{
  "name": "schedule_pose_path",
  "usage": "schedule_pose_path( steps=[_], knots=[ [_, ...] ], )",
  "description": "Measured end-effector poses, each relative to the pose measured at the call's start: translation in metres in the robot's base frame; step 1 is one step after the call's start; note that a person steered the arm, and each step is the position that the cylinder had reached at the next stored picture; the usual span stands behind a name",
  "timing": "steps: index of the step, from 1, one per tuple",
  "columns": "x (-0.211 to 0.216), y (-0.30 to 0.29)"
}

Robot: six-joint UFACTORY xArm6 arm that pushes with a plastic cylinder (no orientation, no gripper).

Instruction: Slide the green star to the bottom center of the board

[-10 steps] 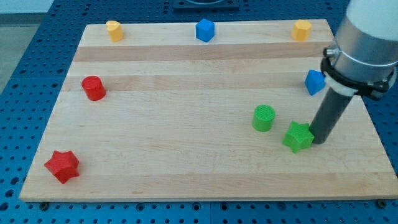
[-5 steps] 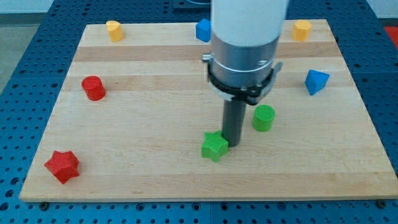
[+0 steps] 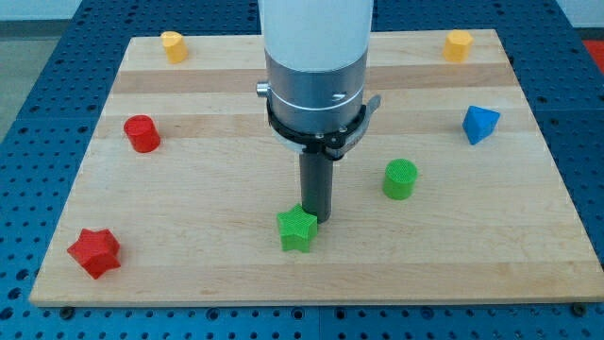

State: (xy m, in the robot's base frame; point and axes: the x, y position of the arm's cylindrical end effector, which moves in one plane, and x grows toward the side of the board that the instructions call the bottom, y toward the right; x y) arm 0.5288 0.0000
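The green star (image 3: 297, 229) lies on the wooden board (image 3: 208, 274) near the bottom centre. My tip (image 3: 315, 219) touches the star's upper right side. The rod rises from there into the wide grey arm body, which covers the board's top middle.
A green cylinder (image 3: 400, 178) stands to the right of the rod. A blue block (image 3: 479, 124) is at the right. A red cylinder (image 3: 142, 133) is at the left and a red star (image 3: 94, 252) at the bottom left. Yellow blocks sit at top left (image 3: 172, 44) and top right (image 3: 458, 43).
My tip has pushed the green star leftward from the board's right side to near the bottom centre. The arm now hides the blue block at the top middle.
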Motion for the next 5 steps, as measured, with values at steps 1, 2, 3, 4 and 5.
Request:
schedule_pose_path(
  steps=[1, 2, 3, 4, 5],
  knots=[
    [-0.004, 0.009],
    [-0.036, 0.019],
    [-0.046, -0.010],
    [-0.030, -0.046],
    [-0.020, -0.054]
  ],
)
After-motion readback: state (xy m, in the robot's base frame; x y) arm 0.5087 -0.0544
